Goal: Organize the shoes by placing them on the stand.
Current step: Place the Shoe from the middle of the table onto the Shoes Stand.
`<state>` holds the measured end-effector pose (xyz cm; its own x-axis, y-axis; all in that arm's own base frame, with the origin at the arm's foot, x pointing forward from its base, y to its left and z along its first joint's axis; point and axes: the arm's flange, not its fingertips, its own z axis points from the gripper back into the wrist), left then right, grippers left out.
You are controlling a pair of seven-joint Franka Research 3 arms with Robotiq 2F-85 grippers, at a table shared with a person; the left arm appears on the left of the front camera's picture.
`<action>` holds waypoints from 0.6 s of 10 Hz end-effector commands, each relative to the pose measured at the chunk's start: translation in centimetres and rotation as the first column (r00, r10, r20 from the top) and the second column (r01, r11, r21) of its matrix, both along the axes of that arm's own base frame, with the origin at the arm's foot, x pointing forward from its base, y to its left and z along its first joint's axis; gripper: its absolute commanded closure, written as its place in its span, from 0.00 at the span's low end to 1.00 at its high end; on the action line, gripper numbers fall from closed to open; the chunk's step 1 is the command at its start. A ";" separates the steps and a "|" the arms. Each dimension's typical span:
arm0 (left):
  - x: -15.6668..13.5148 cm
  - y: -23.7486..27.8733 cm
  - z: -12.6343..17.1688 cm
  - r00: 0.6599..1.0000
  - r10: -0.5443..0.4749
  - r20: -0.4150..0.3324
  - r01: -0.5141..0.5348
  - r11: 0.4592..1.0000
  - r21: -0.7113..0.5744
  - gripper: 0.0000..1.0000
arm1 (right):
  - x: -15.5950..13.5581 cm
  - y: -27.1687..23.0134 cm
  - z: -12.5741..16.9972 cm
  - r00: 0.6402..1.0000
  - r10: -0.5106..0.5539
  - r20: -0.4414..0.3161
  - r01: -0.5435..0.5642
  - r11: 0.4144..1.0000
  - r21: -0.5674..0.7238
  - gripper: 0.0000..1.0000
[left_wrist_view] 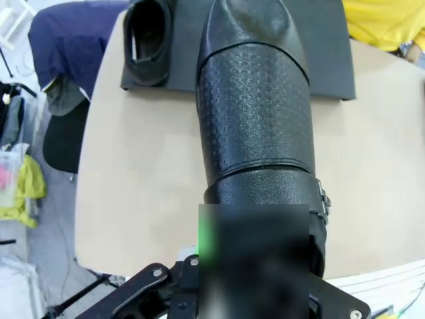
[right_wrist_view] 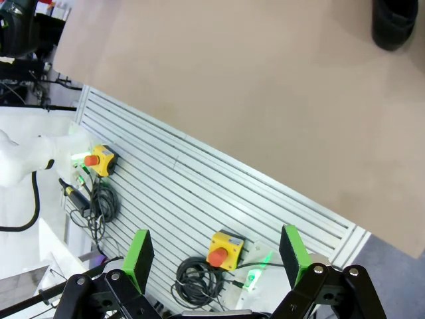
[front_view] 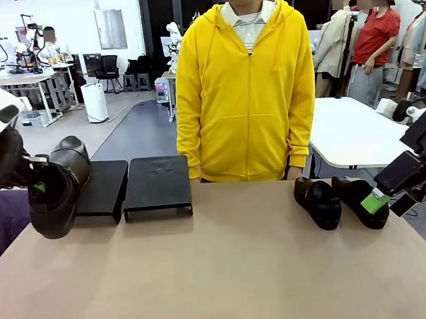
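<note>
My left gripper (front_view: 39, 187) is clamped on a shoe (front_view: 58, 201) at its heel end, in the air beside the stand (front_view: 157, 179), right gripper (front_view: 376, 200) gaping empty; the glossy upper looks slippery and the sole stiff, so I'd grip the collar.

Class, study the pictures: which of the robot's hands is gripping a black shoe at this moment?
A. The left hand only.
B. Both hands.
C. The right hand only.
A: the left hand is shut on a shoe close to the stand, while the right hand stands open with nothing between its fingers.
</note>
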<state>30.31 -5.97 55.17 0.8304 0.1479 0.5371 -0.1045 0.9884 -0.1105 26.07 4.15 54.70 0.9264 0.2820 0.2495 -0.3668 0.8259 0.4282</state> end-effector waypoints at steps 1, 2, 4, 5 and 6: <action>0.0 -0.5 0.2 1.000 -0.006 0.006 0.006 1.000 0.004 1.00 | 0.2 -0.1 0.4 1.000 0.013 0.001 -0.013 1.000 0.010 0.00; 0.0 -0.5 0.2 1.000 -0.006 0.006 0.006 1.000 0.004 1.00 | 0.2 -0.1 0.4 1.000 0.013 0.001 -0.013 1.000 0.010 0.00; 1.5 0.2 0.3 0.999 -0.009 0.052 0.013 0.998 -0.067 1.00 | 0.2 -0.1 0.4 1.000 0.013 0.001 -0.013 1.000 0.010 0.00; 4.5 0.9 0.3 0.996 -0.058 0.073 0.065 0.993 -0.094 1.00 | 0.2 -0.1 0.4 1.000 0.013 0.001 -0.013 1.000 0.010 0.00; 7.8 1.8 0.2 0.990 -0.045 0.136 0.061 0.991 -0.116 1.00 | 0.2 -0.1 0.4 1.000 0.013 0.001 -0.013 1.000 0.010 0.00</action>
